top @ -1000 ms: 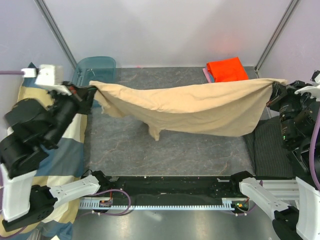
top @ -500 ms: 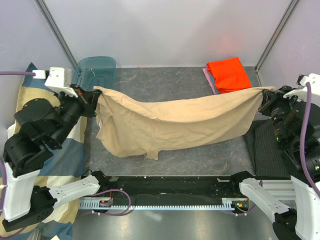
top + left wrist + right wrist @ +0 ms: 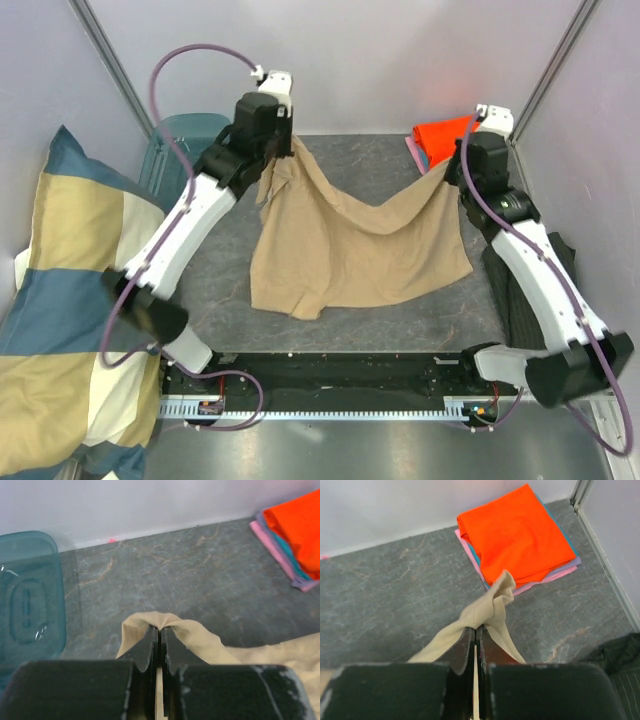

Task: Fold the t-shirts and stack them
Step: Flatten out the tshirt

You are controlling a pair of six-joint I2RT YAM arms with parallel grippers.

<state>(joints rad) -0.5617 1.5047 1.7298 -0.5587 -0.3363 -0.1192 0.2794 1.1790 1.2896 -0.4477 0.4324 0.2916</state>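
Left gripper (image 3: 160,630): shut on the far-left corner of the tan t-shirt (image 3: 355,250); the pinch is seen close only from the left wrist.
Tan t-shirt: one; strung left-right, sagging in the middle, hem to the right; seen whole only from above.
Right gripper (image 3: 476,629): clamped on the far-right corner.
Folded stack (image 3: 515,530): far right; orange, blue and pink layers are counted in the right wrist view.

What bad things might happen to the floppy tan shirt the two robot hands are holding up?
The left gripper and right gripper each pinch only a small bunch of the tan t-shirt, so a corner might slip out. The right corner hangs close to the folded orange t-shirt, so it might drag it askew. The shirt sags in the middle, so it may land wrinkled.
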